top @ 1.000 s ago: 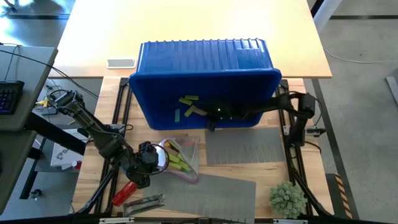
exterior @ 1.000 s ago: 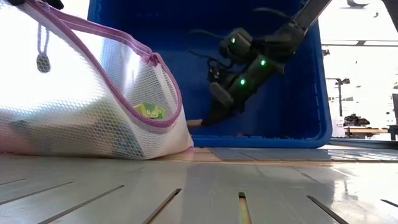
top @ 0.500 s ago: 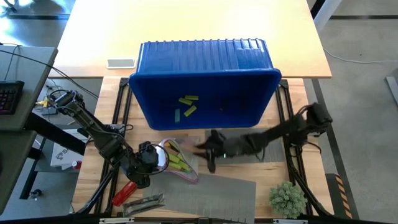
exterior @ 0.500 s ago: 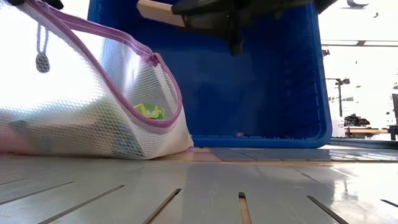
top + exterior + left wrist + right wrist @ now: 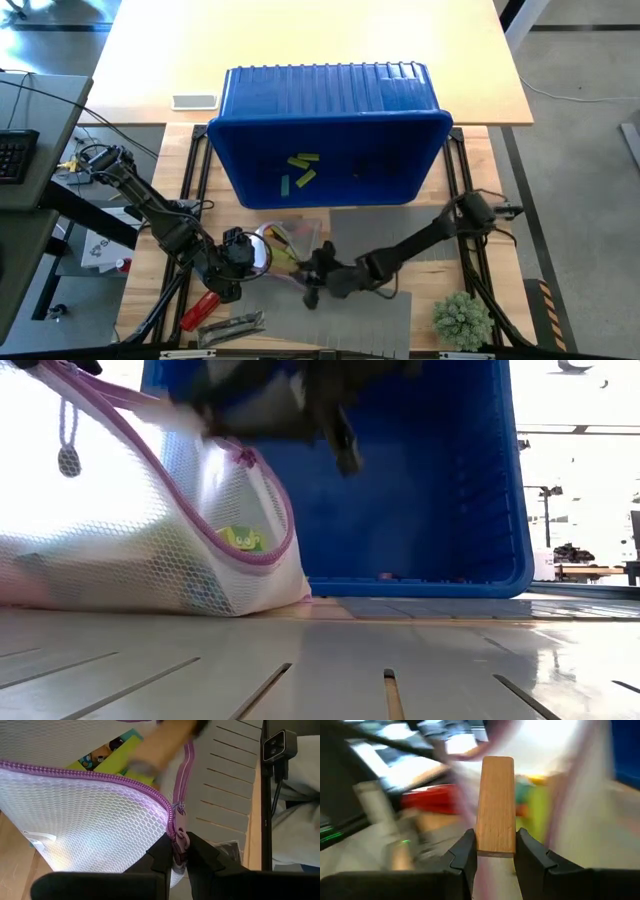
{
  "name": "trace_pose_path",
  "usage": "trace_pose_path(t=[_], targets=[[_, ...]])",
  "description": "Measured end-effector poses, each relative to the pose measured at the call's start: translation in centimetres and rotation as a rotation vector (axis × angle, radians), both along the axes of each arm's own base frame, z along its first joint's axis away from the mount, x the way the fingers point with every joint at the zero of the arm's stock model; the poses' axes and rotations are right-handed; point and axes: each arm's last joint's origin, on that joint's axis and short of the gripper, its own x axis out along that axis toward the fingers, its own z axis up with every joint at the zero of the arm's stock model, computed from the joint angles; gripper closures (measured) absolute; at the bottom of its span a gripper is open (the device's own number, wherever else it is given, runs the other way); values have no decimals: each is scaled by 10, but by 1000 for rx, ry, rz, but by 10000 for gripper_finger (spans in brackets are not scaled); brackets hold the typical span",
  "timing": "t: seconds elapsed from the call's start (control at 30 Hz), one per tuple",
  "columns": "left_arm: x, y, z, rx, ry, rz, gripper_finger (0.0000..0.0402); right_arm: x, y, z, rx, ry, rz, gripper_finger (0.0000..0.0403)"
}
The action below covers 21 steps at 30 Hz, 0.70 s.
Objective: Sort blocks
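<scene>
With the right gripper (image 5: pixel 492 851) clamping the tan block (image 5: pixel 496 805) at the mesh bag (image 5: pixel 95 820) mouth and the left gripper (image 5: pixel 178 851) pinching its zipper, your misaligned release drops the block outside

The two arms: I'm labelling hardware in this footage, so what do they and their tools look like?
Both arms are dark, slim, jointed links. The left arm has thin black cables looping at its base. The left tool has two blunt black fingers. The right tool has matching dark, rounded fingers. No markings are readable.
</scene>
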Motion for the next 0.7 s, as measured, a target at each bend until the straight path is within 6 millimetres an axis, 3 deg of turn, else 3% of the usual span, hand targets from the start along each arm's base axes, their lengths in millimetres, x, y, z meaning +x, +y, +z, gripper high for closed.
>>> trace_pose_path(t=[0.17,0.37,0.57,0.7], targets=[[0,0,0,0,-1,1,378,29,-18,-4,-30,92,-226,305],[0,0,0,1,-1,1,378,50,-37,22,-58,167,-117,204],[0,0,0,0,0,0,378,24,-39,62,-204,313,-43,149],[0,0,0,1,0,0,378,-11,-59,84,-281,441,-92,146]])
